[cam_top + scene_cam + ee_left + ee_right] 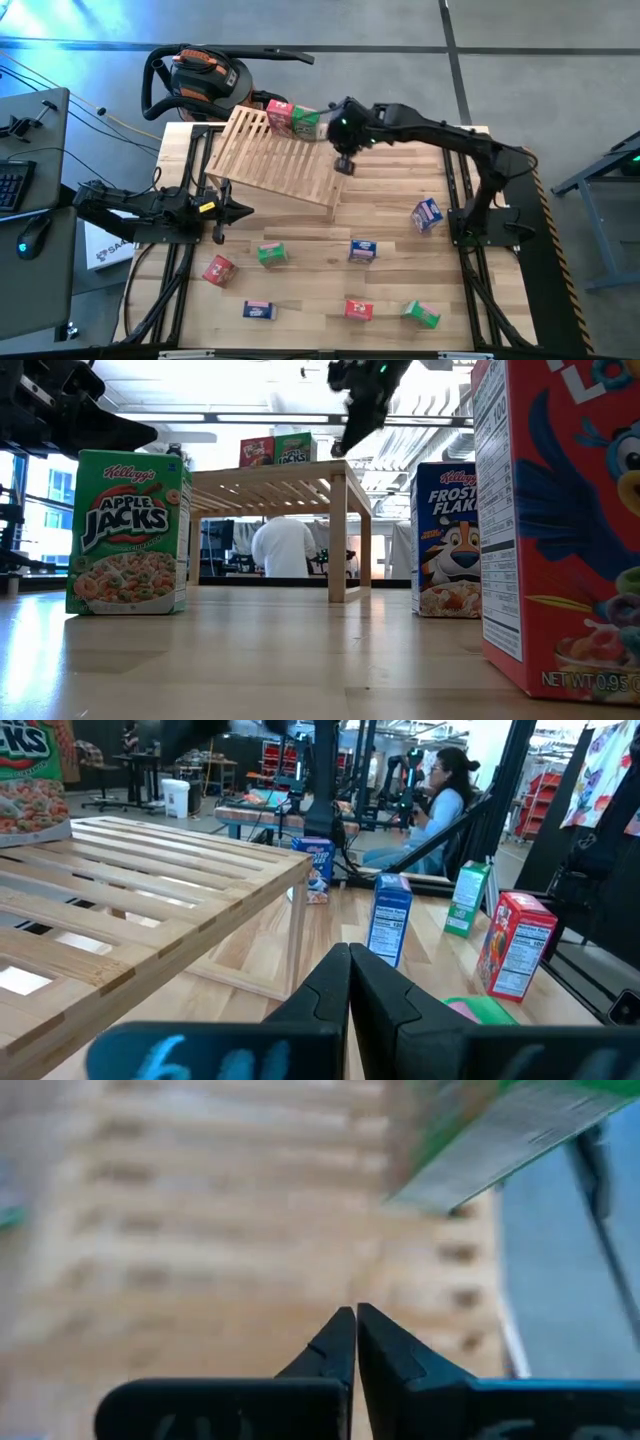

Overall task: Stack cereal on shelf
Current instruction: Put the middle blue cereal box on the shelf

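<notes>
The slatted wooden shelf (pixel 275 155) stands at the table's far left. A red cereal box (pixel 279 115) and a green one (pixel 305 123) stand upright side by side on its far edge, also seen in the low view as a red box (pixel 257 451) and a green box (pixel 294 448). My right gripper (pixel 344 163) hangs shut and empty just above the shelf's right end (pixel 340 452), slanting down, near the green box (pixel 500 1130). My left gripper (pixel 222 210) waits shut at the table's left, by the shelf's near edge (pixel 150 890).
Several loose cereal boxes lie on the table's near half: red (pixel 218 269), green (pixel 271 255), blue (pixel 363 250), blue (pixel 427 214), blue (pixel 259 310), red (pixel 359 309), green (pixel 422 314). A shop vacuum (pixel 200 80) stands beyond the far edge. A person (pixel 283 545) sits in the room behind.
</notes>
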Controlling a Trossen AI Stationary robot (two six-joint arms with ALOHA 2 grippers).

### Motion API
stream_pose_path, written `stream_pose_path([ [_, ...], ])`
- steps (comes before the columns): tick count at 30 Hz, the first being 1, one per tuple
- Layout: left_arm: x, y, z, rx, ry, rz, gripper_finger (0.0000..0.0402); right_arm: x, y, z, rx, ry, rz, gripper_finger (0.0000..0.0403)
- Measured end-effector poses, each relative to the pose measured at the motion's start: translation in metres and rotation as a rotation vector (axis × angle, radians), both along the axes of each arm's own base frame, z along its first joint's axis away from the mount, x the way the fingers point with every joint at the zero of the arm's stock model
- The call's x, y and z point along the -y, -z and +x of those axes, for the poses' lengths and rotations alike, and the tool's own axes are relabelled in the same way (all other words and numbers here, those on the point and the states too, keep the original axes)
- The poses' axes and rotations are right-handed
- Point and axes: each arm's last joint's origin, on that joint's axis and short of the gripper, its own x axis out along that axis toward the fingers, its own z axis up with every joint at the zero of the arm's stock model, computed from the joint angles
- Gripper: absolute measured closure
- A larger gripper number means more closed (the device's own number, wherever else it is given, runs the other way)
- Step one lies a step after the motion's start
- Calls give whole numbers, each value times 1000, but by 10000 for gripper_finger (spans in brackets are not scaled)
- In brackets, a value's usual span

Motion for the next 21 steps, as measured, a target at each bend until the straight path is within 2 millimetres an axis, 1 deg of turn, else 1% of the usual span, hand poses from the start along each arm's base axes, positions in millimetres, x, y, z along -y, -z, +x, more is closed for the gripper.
stream_pose_path([
  [2, 0, 0, 0, 0, 0, -5, 401, -20, -5, -8, -27, -17, 29, 403],
  [5, 0, 0, 0, -2, 0, -3, 401, -49, -2, -19, -64, -29, 74, 403],
  [8, 0, 0, 0, -1, 0, 8, 401, -78, 15, -28, -97, -23, 128, 396],
  [10, 0, 0, 0, 1, 0, 9, 401, -97, 27, -34, -119, -5, 168, 383],
  [12, 0, 0, 0, 0, 0, 8, 401, -117, 36, -40, -131, 14, 208, 360],
  [14, 0, 0, 0, 1, 0, -1, 401, -136, 42, -43, -145, 17, 252, 329],
  [17, 0, 0, 0, 1, 0, -15, 401, -162, 45, -45, -157, 11, 288, 272],
  [21, 0, 0, 0, -4, 3, -15, 401, -188, 49, -48, -161, 26, 288, 189],
])
